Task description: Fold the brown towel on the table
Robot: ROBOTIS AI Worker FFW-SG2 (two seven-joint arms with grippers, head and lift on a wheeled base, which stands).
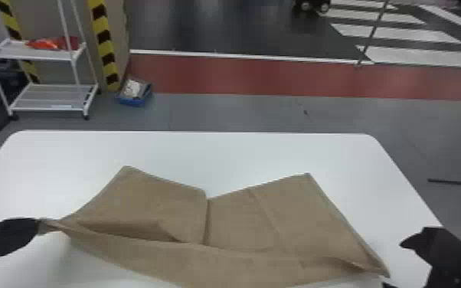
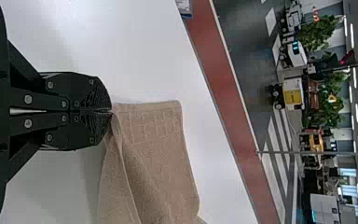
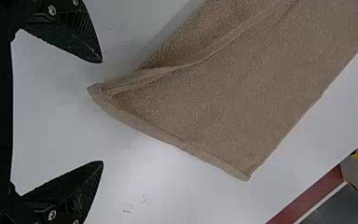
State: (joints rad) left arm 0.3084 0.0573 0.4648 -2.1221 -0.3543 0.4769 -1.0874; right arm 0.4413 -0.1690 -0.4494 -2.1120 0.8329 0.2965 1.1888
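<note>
The left gripper (image 1: 39, 226) comes in from the head view's left edge, pointing inward over the desk (image 1: 241, 153), its jaws pressed together on a corner of the brown towel (image 1: 291, 214). The left wrist view shows the cloth gathered at the very tips, with folds spreading away beyond them. The right gripper (image 1: 393, 265) comes in from the lower right, its jaws spread wide. The towel's near right corner lies in the opening between the right jaws, close to the tips and nearer one than the other, touching neither.

From the left jaws the towel stretches across to the right jaws. Its near side forms a long fold running between the two, while beyond them the far edge dips in a V and a crease runs from that dip toward the near side.

Out past the spread right jaws, small marks (image 3: 136, 204) on the desk are too faint to read.

The desk is smooth and white with rounded far corners. Past it lie grey floor (image 1: 260, 113), a red strip (image 1: 279, 78) and white stripes (image 1: 425, 57). Beyond the left jaws stand a white rack (image 1: 49, 95), a yellow-and-black striped post (image 1: 105, 46) and a blue bin (image 1: 132, 101) on the floor.
</note>
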